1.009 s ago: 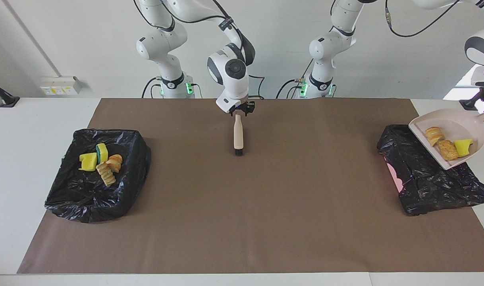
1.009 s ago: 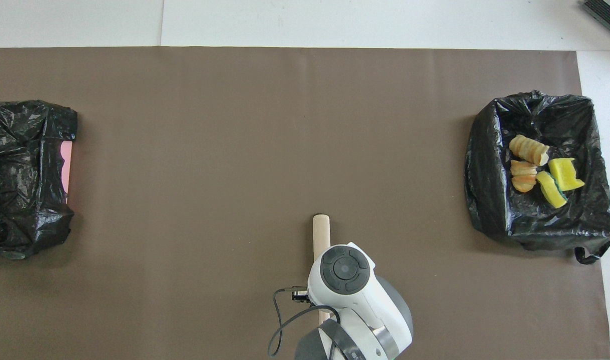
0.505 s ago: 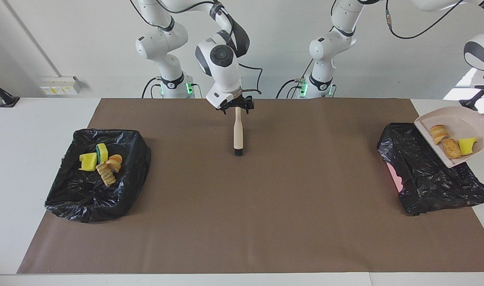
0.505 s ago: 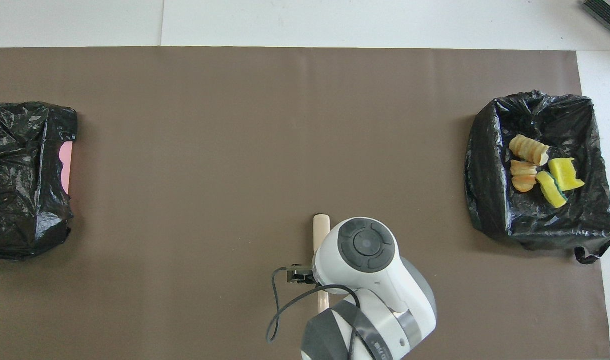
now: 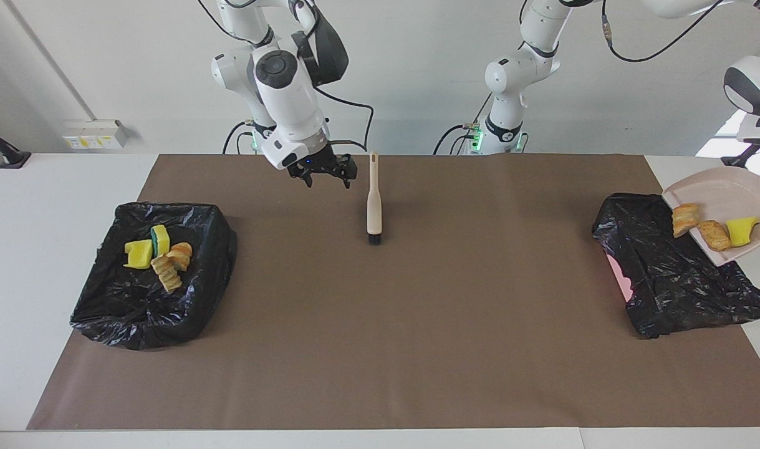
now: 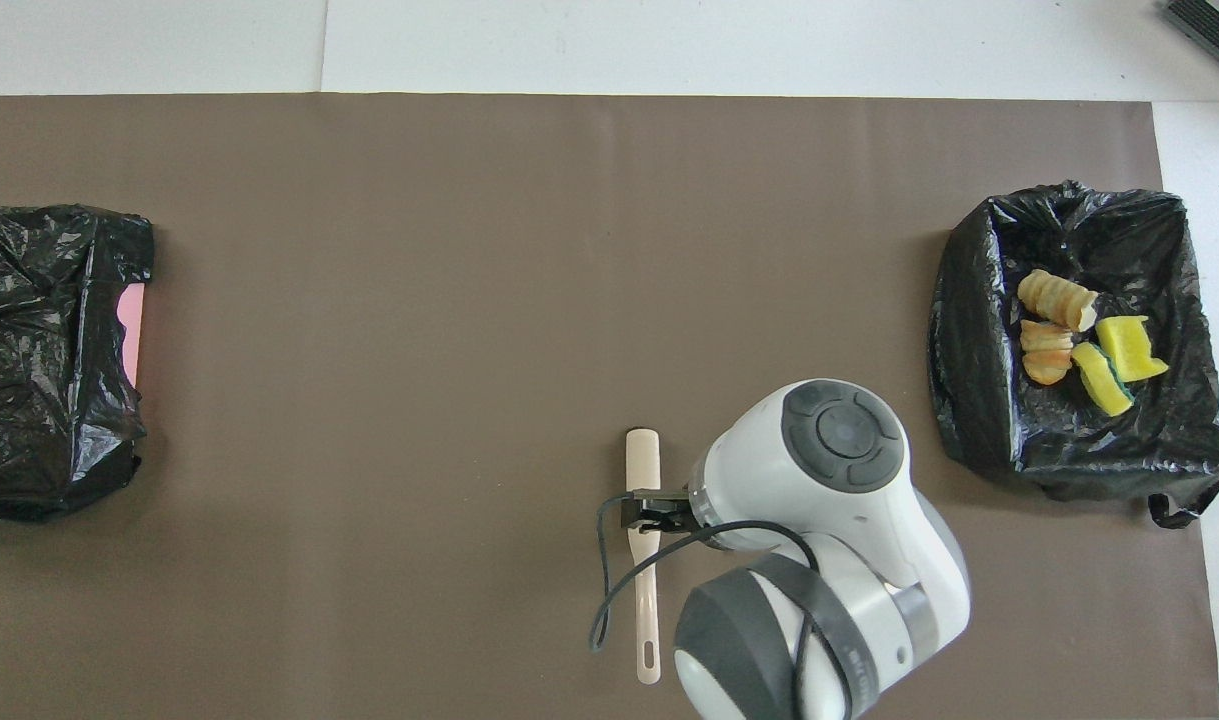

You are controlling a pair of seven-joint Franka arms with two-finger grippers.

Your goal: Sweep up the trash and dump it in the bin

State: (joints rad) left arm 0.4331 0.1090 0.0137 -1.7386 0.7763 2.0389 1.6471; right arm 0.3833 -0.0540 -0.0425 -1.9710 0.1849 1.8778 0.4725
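Observation:
The pale pink dustpan (image 5: 726, 193) hangs tilted over the black-lined bin (image 5: 666, 280) at the left arm's end. It carries trash: two bread-like lumps (image 5: 685, 218) and a yellow sponge piece (image 5: 741, 229). It hangs below the left arm's wrist (image 5: 754, 128); the left gripper is cut off by the view's edge. The brush (image 5: 373, 206) (image 6: 642, 465) lies flat on the mat. My right gripper (image 5: 327, 181) (image 6: 651, 515) hovers open and empty beside its handle. The other bin (image 5: 217, 249) (image 6: 969, 350) holds sponges (image 5: 139, 254) and bread lumps (image 5: 168, 271).
A brown mat (image 5: 417, 343) covers most of the white table. The bin at the left arm's end (image 6: 39, 380) has a crumpled black bag over it, with a pink patch showing. The two bins stand at the ends of the mat.
My right gripper has opened fully, lifted off the brush handle and swung toward the right arm's end. The left arm has kept the dustpan nearly in place at its end of the table.

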